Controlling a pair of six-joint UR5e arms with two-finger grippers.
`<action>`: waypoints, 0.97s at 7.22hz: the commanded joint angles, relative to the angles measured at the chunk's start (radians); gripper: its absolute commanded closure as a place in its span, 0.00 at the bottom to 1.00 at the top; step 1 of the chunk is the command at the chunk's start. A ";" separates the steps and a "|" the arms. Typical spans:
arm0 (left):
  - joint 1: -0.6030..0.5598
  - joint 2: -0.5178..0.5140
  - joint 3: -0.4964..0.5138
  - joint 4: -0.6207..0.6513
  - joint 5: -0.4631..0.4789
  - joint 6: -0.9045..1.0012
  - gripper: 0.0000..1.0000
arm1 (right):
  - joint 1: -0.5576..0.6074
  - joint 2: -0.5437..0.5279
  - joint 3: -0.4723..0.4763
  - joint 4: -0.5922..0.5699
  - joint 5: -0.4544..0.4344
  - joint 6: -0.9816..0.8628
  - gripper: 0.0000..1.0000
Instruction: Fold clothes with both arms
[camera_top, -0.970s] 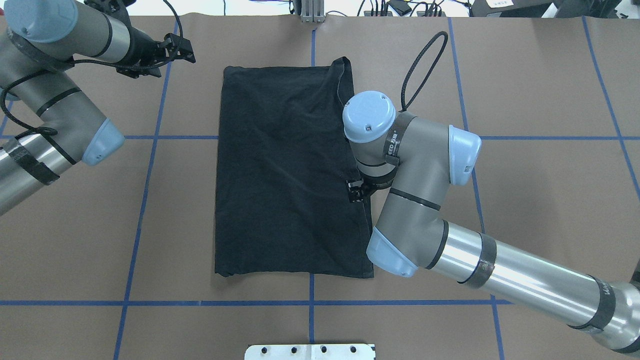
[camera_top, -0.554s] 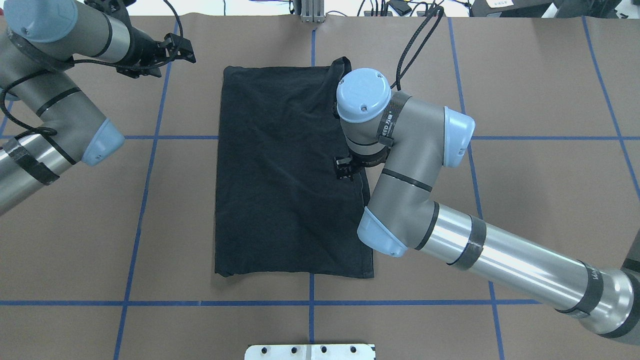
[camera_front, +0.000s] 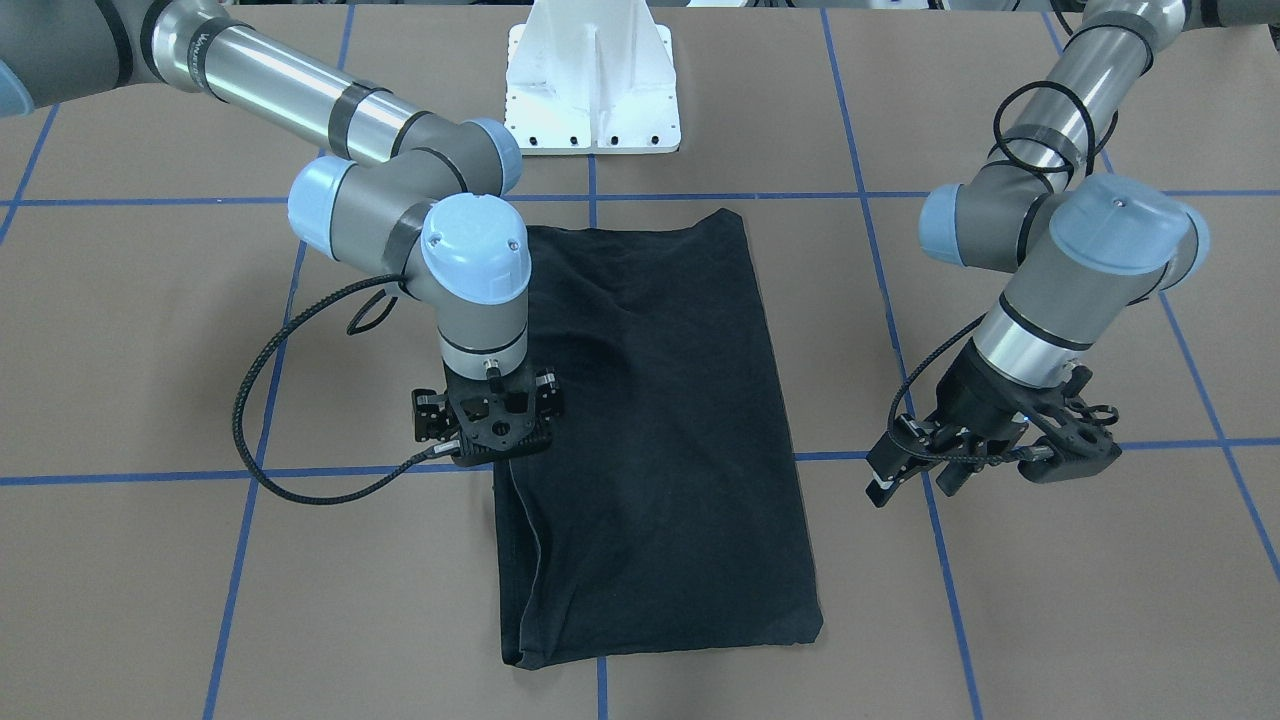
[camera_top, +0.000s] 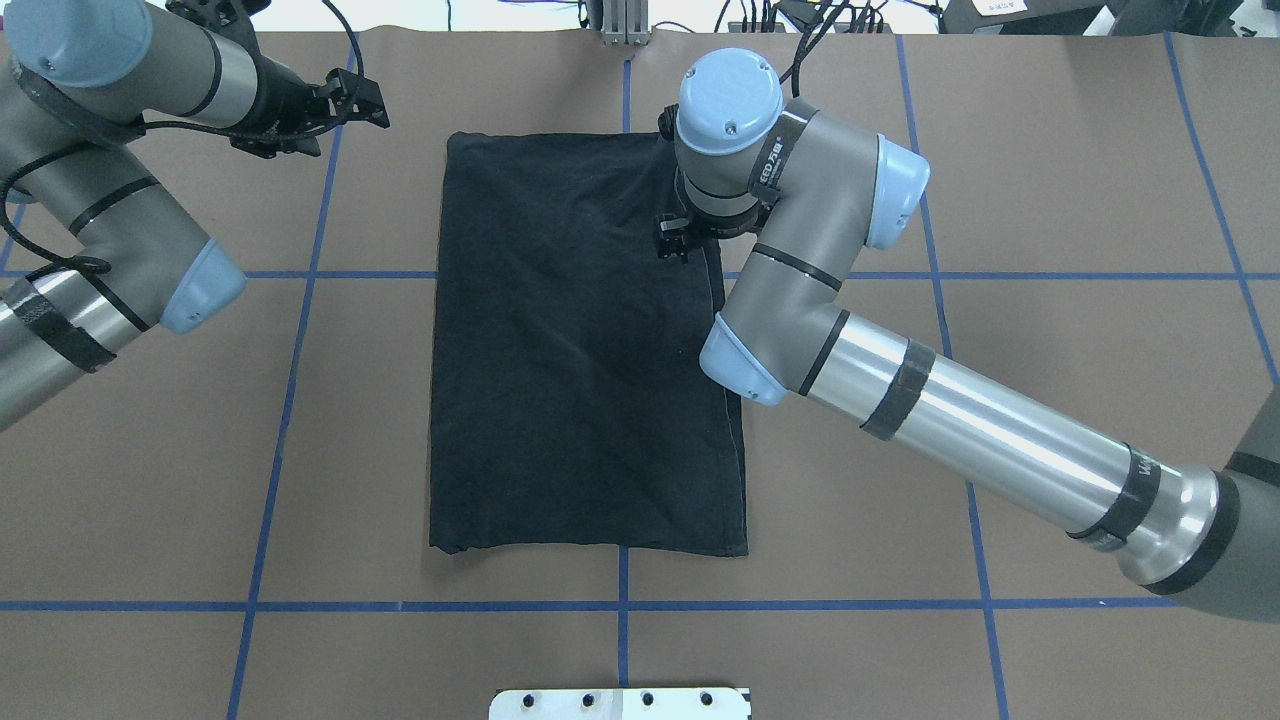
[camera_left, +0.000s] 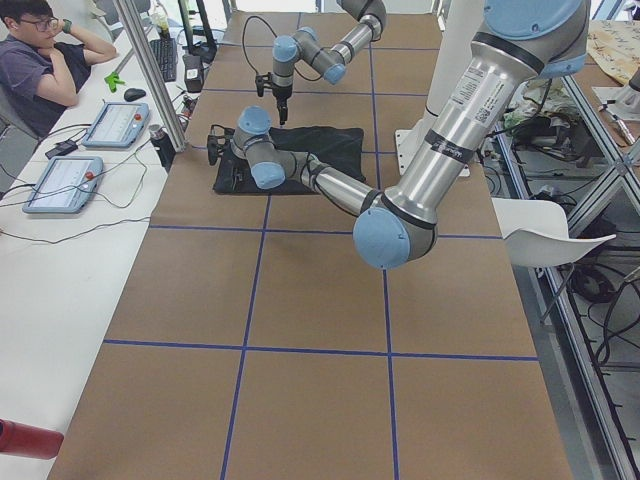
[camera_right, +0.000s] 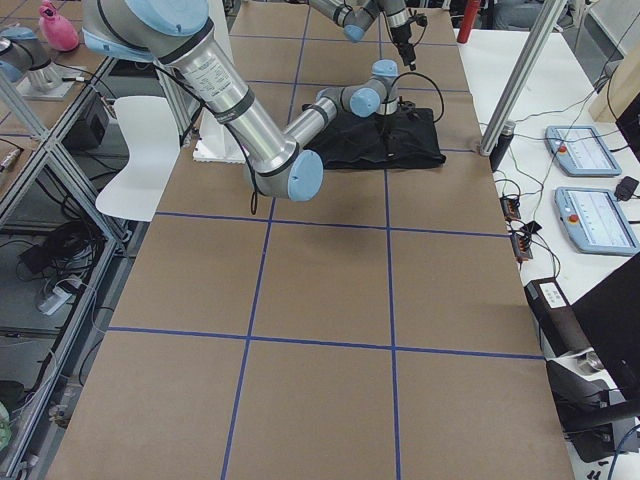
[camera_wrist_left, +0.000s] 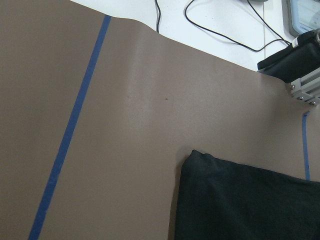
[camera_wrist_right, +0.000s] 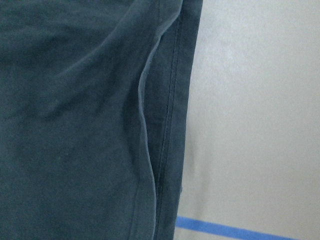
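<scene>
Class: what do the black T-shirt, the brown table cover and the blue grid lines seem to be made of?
T-shirt: soft matte fabric, likely cotton knit; it wrinkles and shows a stitched hem. Table cover: smooth matte sheet, perhaps paper; its far edge buckles. Blue lines: probably tape, thin flat strips.

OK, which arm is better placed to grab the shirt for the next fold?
Right, probably. The right gripper hangs directly over the shirt, at its edge toward the far end. The left gripper is off the cloth, over bare table beyond the far corner.
</scene>
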 joint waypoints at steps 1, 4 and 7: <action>0.000 0.000 -0.001 0.000 0.000 0.000 0.00 | 0.025 0.066 -0.143 0.144 -0.022 0.008 0.00; 0.000 0.000 -0.001 0.000 0.000 0.002 0.00 | 0.022 0.135 -0.298 0.203 -0.053 0.018 0.00; 0.000 -0.004 -0.001 0.000 0.000 0.000 0.00 | -0.001 0.137 -0.340 0.204 -0.066 0.018 0.00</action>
